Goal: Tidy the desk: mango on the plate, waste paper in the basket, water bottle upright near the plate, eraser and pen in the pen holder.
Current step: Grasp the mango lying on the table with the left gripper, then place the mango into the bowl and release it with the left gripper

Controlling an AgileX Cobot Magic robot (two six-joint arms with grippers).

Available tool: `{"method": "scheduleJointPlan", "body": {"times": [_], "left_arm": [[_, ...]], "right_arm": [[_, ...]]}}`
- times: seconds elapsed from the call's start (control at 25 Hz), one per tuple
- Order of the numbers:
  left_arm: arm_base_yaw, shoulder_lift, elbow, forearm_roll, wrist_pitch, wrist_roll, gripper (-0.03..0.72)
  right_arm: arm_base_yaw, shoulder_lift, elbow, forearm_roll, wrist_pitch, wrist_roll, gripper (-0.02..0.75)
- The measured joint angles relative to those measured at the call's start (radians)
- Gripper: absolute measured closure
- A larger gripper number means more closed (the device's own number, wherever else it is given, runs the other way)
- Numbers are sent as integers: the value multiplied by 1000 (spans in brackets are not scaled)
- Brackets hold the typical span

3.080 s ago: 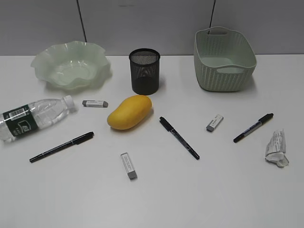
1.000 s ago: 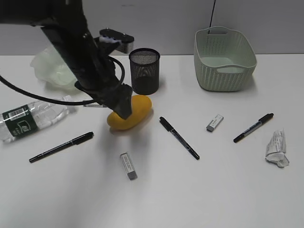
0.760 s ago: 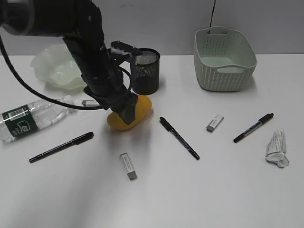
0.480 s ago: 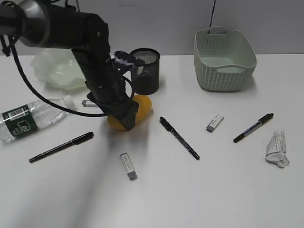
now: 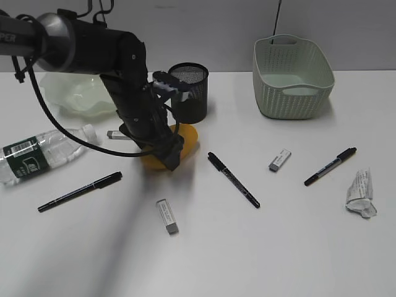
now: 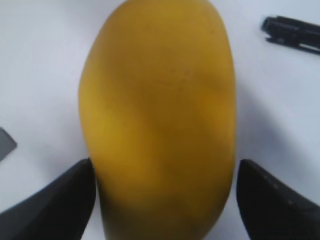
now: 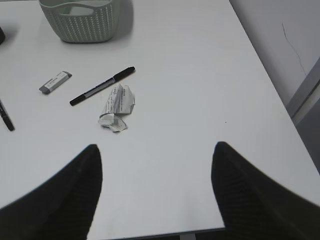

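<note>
Exterior view: the left pincer is down over the smooth yellow-orange oval mango, which lies on the plain white worktop just in front of the black wire-mesh pen holder. The pale green ruffled glass plate sits well apart to the left rear, partly hidden by the arm. The step in hand is judged to be the mango pickup.

Left wrist view: the dark fingers are spread wide, one on each side of the mango, close to its flanks; whether they touch cannot be told. Next move calls for closing squarely across the fruit, then lifting towards the plate.

Right wrist view: the right pincer stands spread and empty above the worktop, with the crumpled white waste paper lying ahead of it.
</note>
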Motion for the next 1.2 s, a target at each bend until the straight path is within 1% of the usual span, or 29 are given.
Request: {"method": "scheduleJointPlan", "body": {"times": [0.12,0.2,0.32,0.52,0.72,0.92,1.04,1.12,1.2], "left_arm": [[0,11,0,2,-1,0,21],[0,11,0,2,-8,-1,47],[0,11,0,-5,-10,-1,145],[0,9,-3,-14,16,-2,144],[0,-23,-31,-16,135,-3,144],[8,-119,-68,-2,292,-3,144],[46,-186,-80,30,342,-20,144],[95,-219,-84,40,338,-34,144],[161,-243,-90,46,309,-43,144]], "right_arm": [[0,0,0,0,0,0,195],[0,0,0,0,0,0,195],[0,0,0,0,0,0,195],[0,0,0,0,0,0,195],[0,0,0,0,0,0,195],[0,0,0,0,0,0,195],[0,0,0,0,0,0,195],[0,0,0,0,0,0,195],[0,0,0,0,0,0,195]]}}
